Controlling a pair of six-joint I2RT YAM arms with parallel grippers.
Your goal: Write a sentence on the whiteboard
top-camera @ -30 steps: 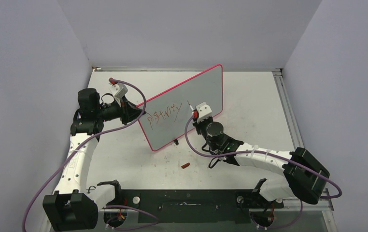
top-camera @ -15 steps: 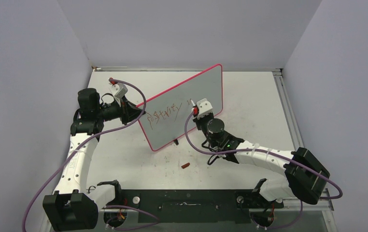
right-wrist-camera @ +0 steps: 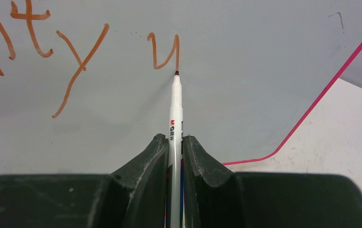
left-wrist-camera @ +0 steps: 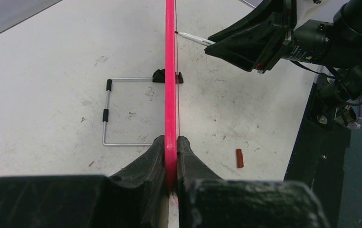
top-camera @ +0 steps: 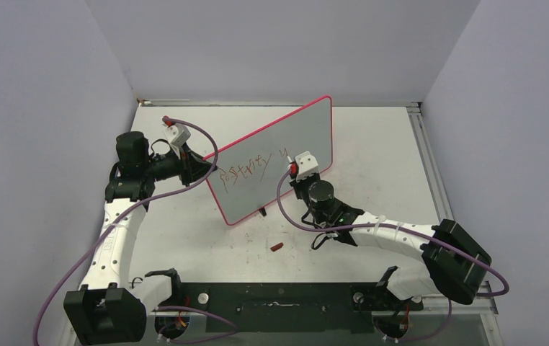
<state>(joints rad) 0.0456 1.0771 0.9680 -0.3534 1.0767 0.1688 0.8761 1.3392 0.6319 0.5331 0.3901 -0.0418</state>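
Whiteboard (left-wrist-camera: pixel 170 109) rim between clenched left jaws; marker (right-wrist-camera: pixel 176 109) gripped in right jaws, tip on board.

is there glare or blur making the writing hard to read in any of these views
Top view: soft even light, no glare on the whiteboard, but the writing is tiny and thin. Right wrist view: sharp, the writing and pen crisp, no glare. Left wrist view: board edge on, so no writing shows; the left gripper up close is dark with little detail.
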